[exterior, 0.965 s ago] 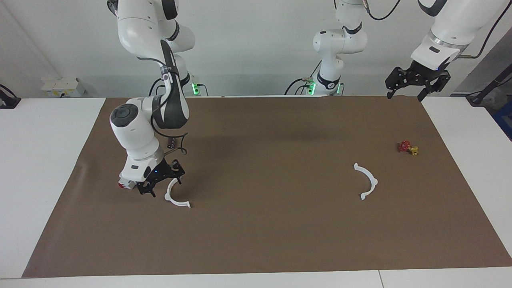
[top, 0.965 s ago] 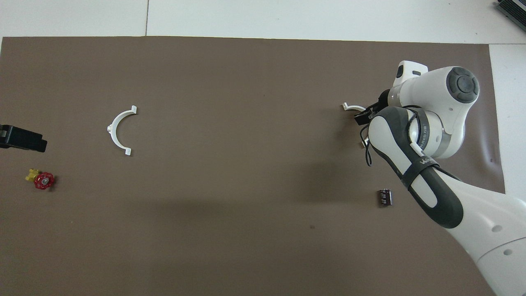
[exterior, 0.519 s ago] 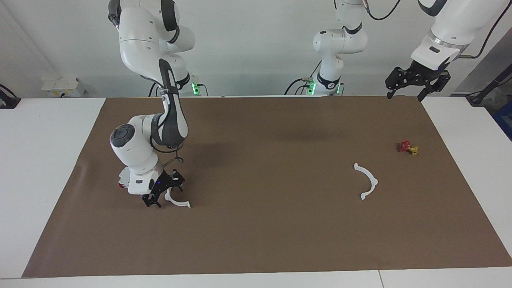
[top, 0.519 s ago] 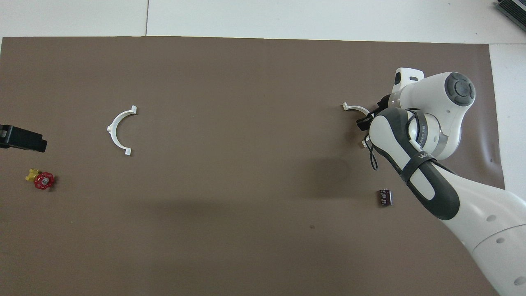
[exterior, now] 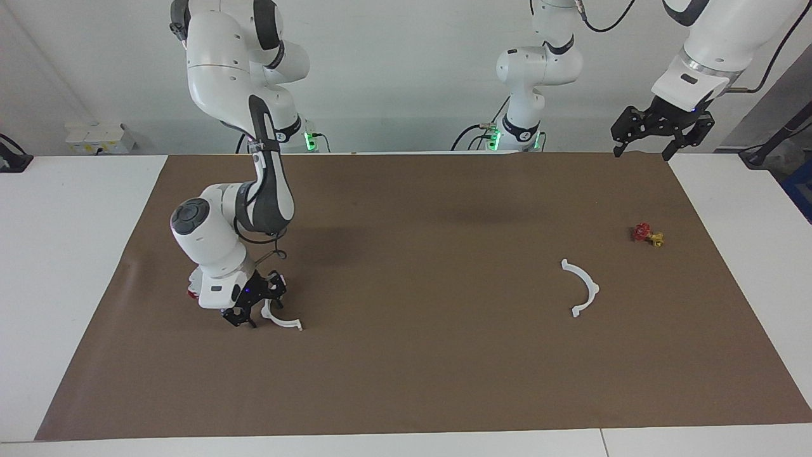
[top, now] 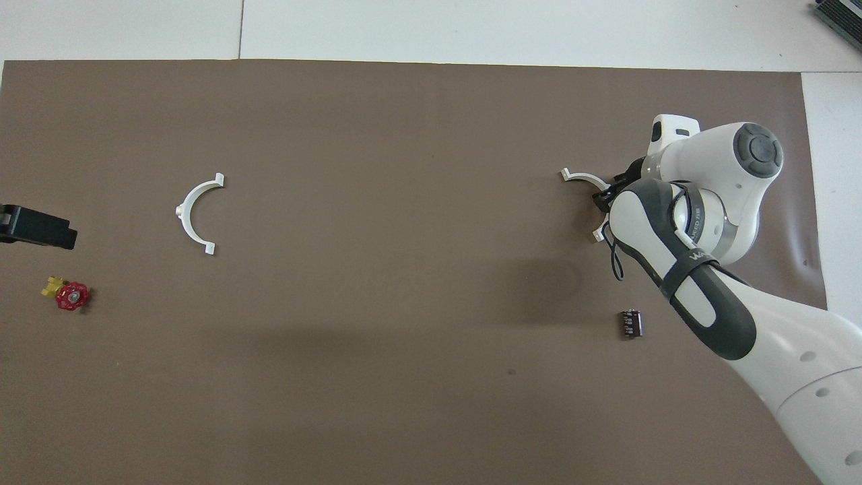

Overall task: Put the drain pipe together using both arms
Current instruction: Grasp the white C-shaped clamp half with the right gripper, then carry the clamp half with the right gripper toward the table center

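In the facing view, the right gripper [exterior: 252,309] is set down astride one white half-ring [exterior: 280,320], its grip undeterminable, while the left gripper [exterior: 644,147] is held raised with fingers spread, empty.

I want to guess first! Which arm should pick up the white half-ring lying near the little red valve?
The left arm. Its tool hangs open at that end of the table, near the free half-ring. The right tool is busy down at the other half-ring.
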